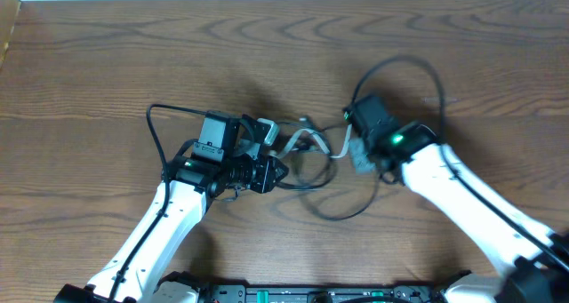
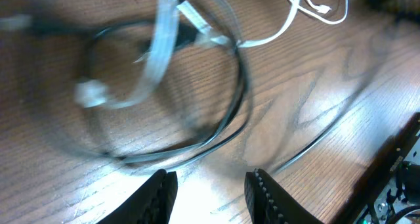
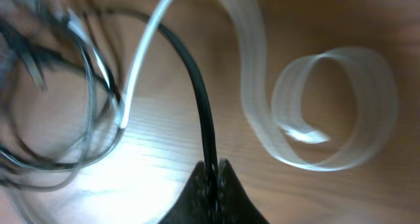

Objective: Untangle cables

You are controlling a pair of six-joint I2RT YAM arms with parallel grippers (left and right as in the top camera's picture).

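Two arms reach inward from the near edge to the middle of the table, wrists facing each other across the cables.

- Left gripper: low over the wood, fingers part open with nothing between them. Black loops lie just ahead.
- Right gripper: fingers pressed together, pinching one black cord that runs up and away from the tips.
- Cables: a loose tangle of thin black loops and pale cords at table centre, between the two wrists. One black loop trails toward the near edge.
- White cord: thin, with a small plug end, leading off the far side of the tangle.
- Pale curled cord: beside the pinched cord, blurred.
- Writing: small label on the left wrist, too small to read.
- Other: green lamp lit on the right arm; thick black harness cable arching behind the right wrist.
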